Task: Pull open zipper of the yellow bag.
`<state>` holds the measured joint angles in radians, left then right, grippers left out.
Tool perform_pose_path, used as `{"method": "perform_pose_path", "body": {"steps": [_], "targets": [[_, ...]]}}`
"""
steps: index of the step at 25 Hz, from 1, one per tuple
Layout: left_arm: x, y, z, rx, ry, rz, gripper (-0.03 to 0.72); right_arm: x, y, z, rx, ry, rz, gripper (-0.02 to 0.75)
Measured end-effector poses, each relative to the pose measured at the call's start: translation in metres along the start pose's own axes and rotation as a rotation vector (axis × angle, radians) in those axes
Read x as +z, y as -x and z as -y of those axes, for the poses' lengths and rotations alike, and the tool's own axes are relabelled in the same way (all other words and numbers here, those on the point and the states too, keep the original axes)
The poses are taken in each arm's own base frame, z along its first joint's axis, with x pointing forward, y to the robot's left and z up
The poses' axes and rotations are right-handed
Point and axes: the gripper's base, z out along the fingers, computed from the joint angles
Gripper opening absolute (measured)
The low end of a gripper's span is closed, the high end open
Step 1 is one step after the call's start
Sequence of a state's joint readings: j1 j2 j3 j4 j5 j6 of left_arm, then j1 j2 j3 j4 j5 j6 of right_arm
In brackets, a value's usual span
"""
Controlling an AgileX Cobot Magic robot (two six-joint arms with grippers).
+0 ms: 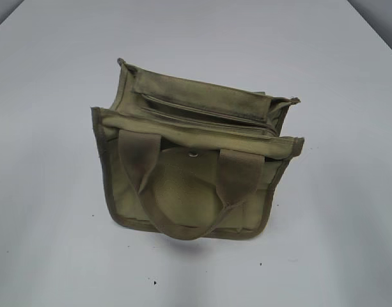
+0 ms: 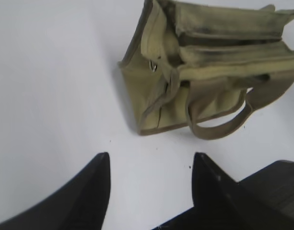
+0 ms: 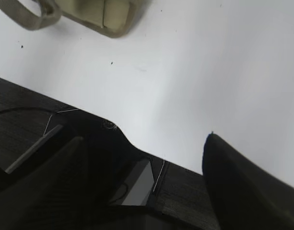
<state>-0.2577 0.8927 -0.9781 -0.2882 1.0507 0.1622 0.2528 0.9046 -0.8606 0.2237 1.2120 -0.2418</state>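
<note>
White tabletop (image 1: 48, 243) spread wide, the yellow bag (image 1: 189, 192) stood upright mid-table, its zipper (image 1: 202, 115) running along the top; left gripper (image 2: 151, 165) and right gripper (image 3: 147, 143) hung jaws apart, both empty, clear of it

Yellow bag (image 1: 189, 185) (upright) on white table (image 1: 48, 243)

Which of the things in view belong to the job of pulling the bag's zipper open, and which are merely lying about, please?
Belonging to the job:
yellow bag
zipper along its top
left gripper, jaws apart, short of the bag
right gripper, jaws apart, away from the bag

Lying about:
nothing besides the white table the bag stands on
</note>
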Motion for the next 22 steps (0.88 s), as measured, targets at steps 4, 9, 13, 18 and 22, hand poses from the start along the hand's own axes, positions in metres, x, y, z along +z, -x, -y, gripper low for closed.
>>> {"method": "perform_pose_path", "body": {"steps": [4,9,13,18,22], "targets": [[-0.025,-0.065,0.003,0.027,0.045,0.089,0.421,-0.007,-0.052,-0.010,-0.020,-0.017,0.087,0.572],[-0.034,-0.131,-0.001,0.090,0.131,0.204,0.421,-0.001,-0.097,-0.014,-0.041,-0.047,0.161,0.572],[-0.036,-0.162,0.000,0.113,0.143,0.300,0.421,0.004,-0.114,-0.015,-0.050,-0.063,0.228,0.572],[-0.043,-0.172,0.002,0.127,0.147,0.372,0.421,0.006,-0.113,-0.014,-0.051,-0.077,0.292,0.572],[-0.043,-0.172,0.002,0.127,0.148,0.373,0.421,0.010,-0.112,-0.013,-0.047,-0.081,0.301,0.572]]}}
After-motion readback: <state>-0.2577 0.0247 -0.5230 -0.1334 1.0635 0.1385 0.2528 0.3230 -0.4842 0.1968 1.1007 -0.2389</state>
